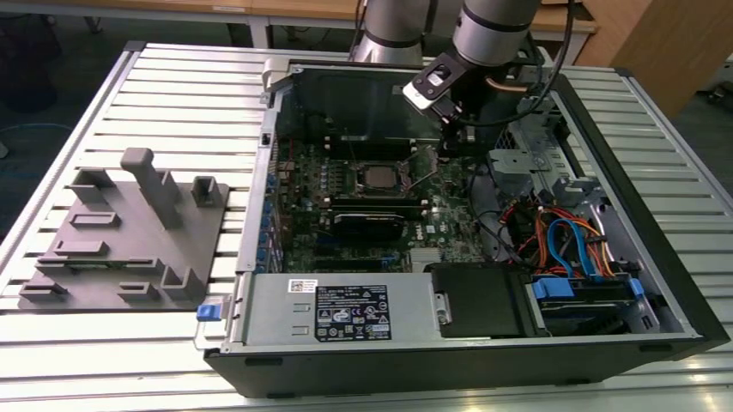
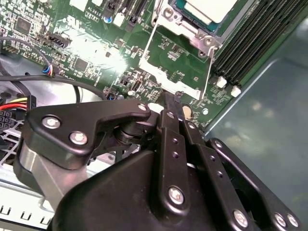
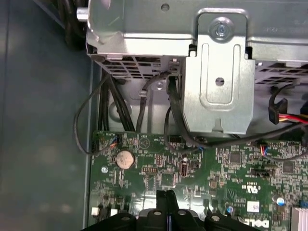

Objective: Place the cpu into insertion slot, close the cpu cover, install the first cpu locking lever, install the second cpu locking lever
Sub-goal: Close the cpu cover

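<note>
**Fingers together at the open cover's free edge**

My end effector [image 2: 169,98] has its fingers [image 2: 166,126] pressed together, with nothing between them that I can see. The tips are just beside the small tab on the free edge of the cpu cover [image 2: 168,79]. The cpu [image 2: 211,8] lies flat in the insertion slot [image 2: 201,34], silver face up, inside the open computer case [image 1: 458,373] on the slatted counter [image 1: 172,86].

I judge the cover to be light, thin sheet metal: stiff enough to push, easy to bend if loaded at one corner, and slick to the touch. It turns only on its hinge, so the tab or the middle of the free edge looks like the place to bear on it. The cpu beneath is likely fragile.

The cover is swung open, hinge edge at the slot and free edge pointing toward me. Green motherboard [image 2: 72,43] shows through its window. I cannot tell how steeply it stands. It is nearly square, with no marked long axis.
</note>
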Robot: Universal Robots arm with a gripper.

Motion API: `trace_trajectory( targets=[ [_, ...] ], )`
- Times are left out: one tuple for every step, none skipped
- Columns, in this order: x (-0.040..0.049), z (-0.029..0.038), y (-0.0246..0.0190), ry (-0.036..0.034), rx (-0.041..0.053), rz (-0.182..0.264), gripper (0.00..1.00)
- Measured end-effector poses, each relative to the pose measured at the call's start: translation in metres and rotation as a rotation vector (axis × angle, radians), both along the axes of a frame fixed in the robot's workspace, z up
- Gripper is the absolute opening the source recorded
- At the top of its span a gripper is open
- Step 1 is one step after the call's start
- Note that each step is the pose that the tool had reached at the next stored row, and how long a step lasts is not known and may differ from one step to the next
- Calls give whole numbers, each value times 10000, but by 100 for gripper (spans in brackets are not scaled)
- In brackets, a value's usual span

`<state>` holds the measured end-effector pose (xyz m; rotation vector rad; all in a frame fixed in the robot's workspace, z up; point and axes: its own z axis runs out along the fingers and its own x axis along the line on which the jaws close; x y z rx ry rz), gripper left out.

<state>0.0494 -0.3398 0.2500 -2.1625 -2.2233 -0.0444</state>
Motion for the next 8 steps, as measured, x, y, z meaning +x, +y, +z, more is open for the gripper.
trace_trajectory(
  targets=[
    [-13, 8, 0, 0, 12, 0, 10],
    [-26, 17, 0, 1, 25, 0, 10],
    [-37, 26, 0, 0, 38, 0, 10],
    [-50, 35, 0, 0, 51, 0, 10],
    [-61, 44, 0, 0, 61, -1, 10],
    [-71, 53, 0, 0, 70, -1, 10],
    [-82, 59, 0, 0, 78, 0, 10],
    [-94, 65, 0, 1, 84, 0, 10]
  ],
)
